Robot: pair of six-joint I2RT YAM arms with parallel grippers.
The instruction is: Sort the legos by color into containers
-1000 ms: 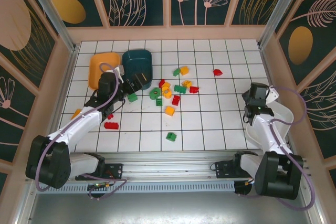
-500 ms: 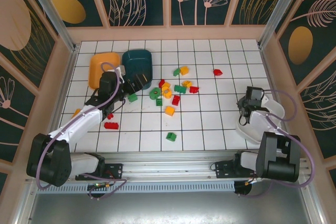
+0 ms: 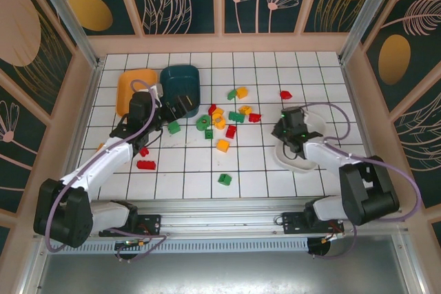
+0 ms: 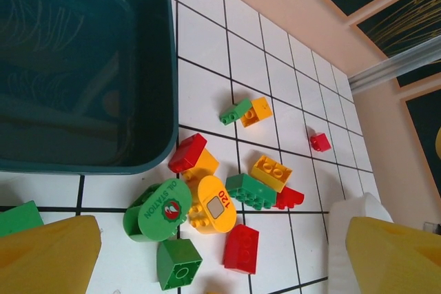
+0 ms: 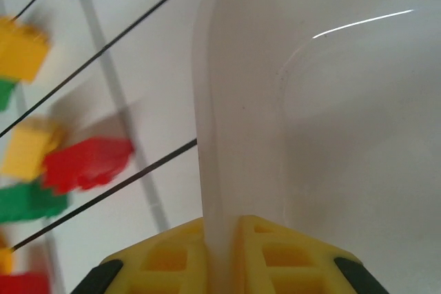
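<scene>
Well, at the far left of the white tiled surface (image 3: 186, 177) sits the shallow orange plastic tray (image 3: 124, 98), with the dark teal plastic tray (image 3: 180, 79) just beside it. The left gripper (image 3: 180, 106) hangs released, jaws wide, by the teal tray's near wall. Mid-surface, the small red, green and yellow plastic bricks (image 3: 222, 145) lie scattered on the tiles (one is a green ring (image 4: 155, 211)). Further right, the right gripper (image 3: 282, 134) is clenched on the left rim of the shallow white plastic tray (image 3: 310, 162).
</scene>
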